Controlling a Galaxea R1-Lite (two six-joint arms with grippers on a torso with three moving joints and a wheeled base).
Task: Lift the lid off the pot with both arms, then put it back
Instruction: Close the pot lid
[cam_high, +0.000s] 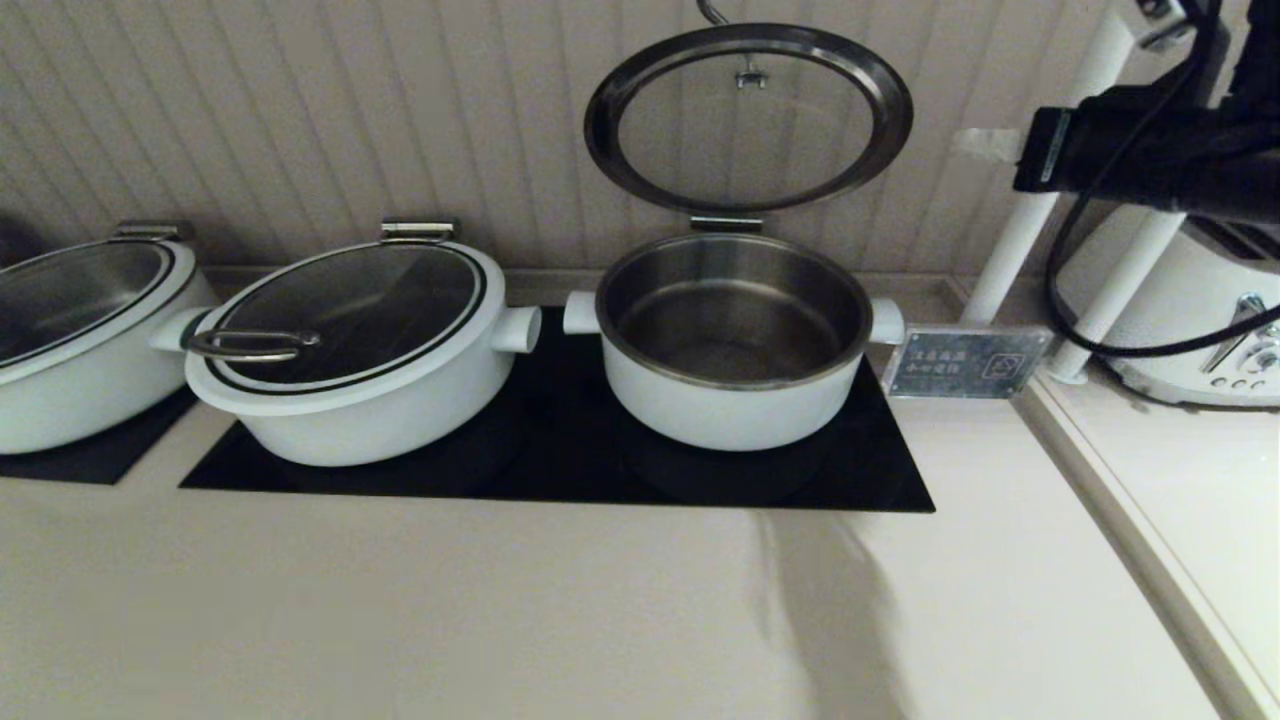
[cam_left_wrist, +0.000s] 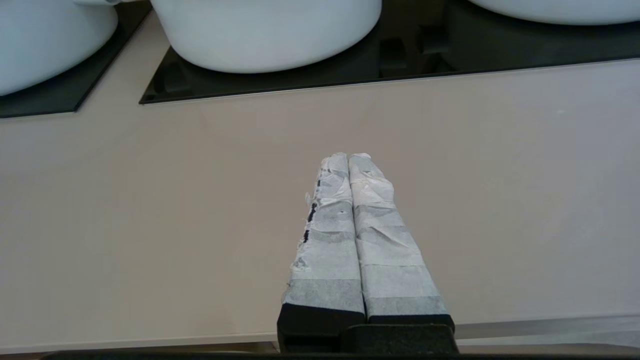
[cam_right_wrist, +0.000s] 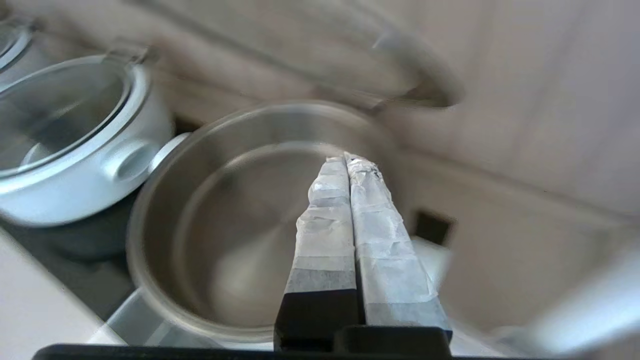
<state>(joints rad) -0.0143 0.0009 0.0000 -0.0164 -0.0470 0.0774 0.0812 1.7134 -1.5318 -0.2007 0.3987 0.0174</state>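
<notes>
The deep white pot (cam_high: 735, 400) stands open on the black cooktop, its steel inside bare. The glass lid (cam_high: 748, 140) stands tilted up behind the pot, leaning towards the ribbed wall, its lower edge at a hinge on the pot's back rim. My right arm (cam_high: 1150, 150) reaches in at the upper right. In the right wrist view my right gripper (cam_right_wrist: 348, 159) is shut and empty, above the right side of the pot (cam_right_wrist: 225, 225), with the lid (cam_right_wrist: 400, 65) beyond it. My left gripper (cam_left_wrist: 348, 156) is shut and empty over the beige counter, in front of the cooktop.
A wider white pot with its lid down (cam_high: 360, 350) sits left of the task pot, another (cam_high: 70, 330) further left. A small sign (cam_high: 965, 362) stands by the pot's right handle. A white post (cam_high: 1040, 200) and white appliance (cam_high: 1200, 320) stand at the right.
</notes>
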